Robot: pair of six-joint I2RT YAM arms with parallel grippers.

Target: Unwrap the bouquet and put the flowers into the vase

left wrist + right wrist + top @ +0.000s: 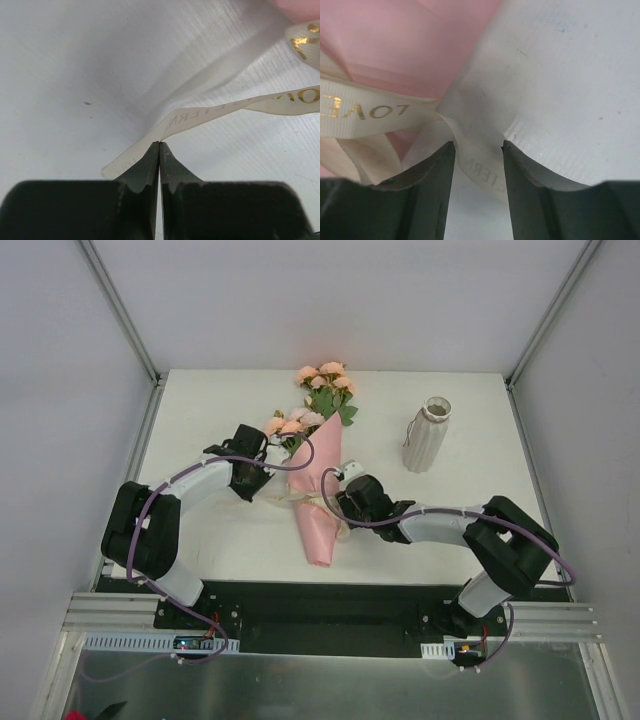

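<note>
Left wrist view: one end anchored for untying

Left gripper (159, 145) is clenched on one tail of the cream gold-lettered ribbon (210, 112), likely anchoring it. Right gripper (478, 145) has its jaws apart around the other tail, not yet pinching. Beyond, the pink paper-cone bouquet of peach roses (318, 495) lies wrapped on the white table (200, 410), left of the cream ribbed vase (427, 435)

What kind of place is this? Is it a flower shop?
Probably a robot lab booth, not a shop: two robot arms bolted at a white table, plain walls with metal rails around it, and one bouquet and one vase.
</note>
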